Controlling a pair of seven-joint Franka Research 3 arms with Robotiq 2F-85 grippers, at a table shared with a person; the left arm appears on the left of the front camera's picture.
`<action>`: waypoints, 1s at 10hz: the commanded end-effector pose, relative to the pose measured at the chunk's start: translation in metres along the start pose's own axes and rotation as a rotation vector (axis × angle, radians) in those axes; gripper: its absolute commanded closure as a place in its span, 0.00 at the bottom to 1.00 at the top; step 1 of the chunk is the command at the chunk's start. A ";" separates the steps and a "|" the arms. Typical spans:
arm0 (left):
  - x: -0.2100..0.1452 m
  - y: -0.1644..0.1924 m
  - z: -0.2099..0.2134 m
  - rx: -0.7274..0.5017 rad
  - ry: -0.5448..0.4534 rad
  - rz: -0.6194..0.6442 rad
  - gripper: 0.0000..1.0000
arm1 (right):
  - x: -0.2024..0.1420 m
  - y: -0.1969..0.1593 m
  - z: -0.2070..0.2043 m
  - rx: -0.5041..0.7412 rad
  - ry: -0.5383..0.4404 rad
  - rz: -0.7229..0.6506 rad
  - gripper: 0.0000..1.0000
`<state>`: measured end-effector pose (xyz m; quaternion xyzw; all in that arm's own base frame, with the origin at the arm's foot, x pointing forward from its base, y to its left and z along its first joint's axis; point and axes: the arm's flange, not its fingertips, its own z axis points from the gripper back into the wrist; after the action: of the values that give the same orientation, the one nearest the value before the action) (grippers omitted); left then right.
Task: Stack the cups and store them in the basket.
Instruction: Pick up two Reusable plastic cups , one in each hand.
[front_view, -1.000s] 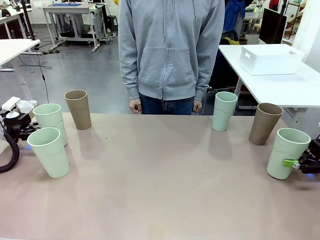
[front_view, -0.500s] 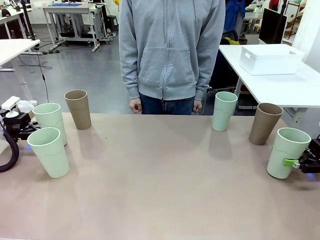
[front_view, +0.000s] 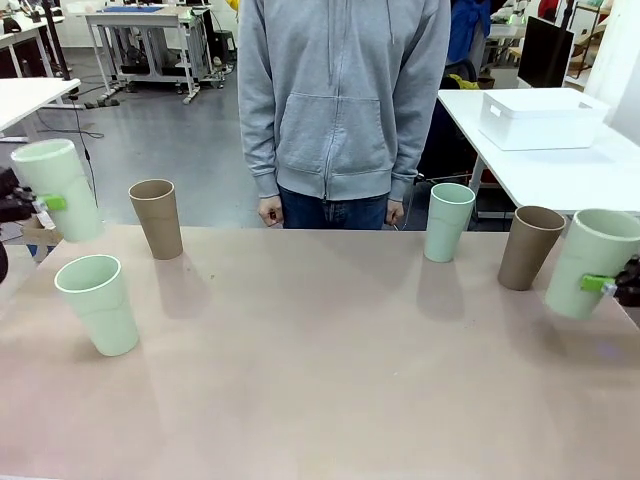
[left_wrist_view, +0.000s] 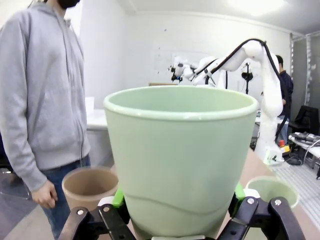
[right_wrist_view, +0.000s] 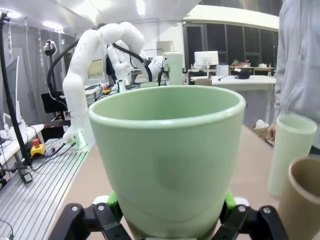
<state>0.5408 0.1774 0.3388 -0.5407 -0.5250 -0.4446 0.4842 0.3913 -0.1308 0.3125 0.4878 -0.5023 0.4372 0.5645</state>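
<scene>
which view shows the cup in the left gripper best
Left wrist view: the mint cup looms close, clamped in the left gripper's green pads. Front view shows it whole, lifted off the table. Right wrist view: tiny, far off.

Upright on the table (front_view: 320, 380): pale mint plastic tumbler (front_view: 97, 303) front left, tan tumbler (front_view: 157, 218) behind it, second mint tumbler (front_view: 449, 221) and second tan tumbler (front_view: 530, 246) far right. Aloft at either edge: left mint tumbler (front_view: 58, 190), right mint tumbler (front_view: 600, 262). White rectangular plastic basket (front_view: 540, 118) on side table (front_view: 560, 175) beyond.
</scene>
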 end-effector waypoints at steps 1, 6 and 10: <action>0.041 -0.022 -0.017 0.025 -0.007 0.010 0.13 | 0.043 0.031 -0.025 -0.106 0.008 0.004 0.16; 0.112 -0.140 -0.105 0.168 0.089 -0.025 0.13 | 0.081 0.086 -0.091 -0.131 0.043 -0.011 0.16; 0.075 -0.217 -0.166 -0.008 0.143 0.034 0.13 | 0.075 0.110 -0.105 -0.106 0.026 -0.030 0.16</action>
<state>0.3370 0.0192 0.4444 -0.5002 -0.5009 -0.4722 0.5253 0.3569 -0.0461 0.4086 0.4501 -0.5062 0.4288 0.5978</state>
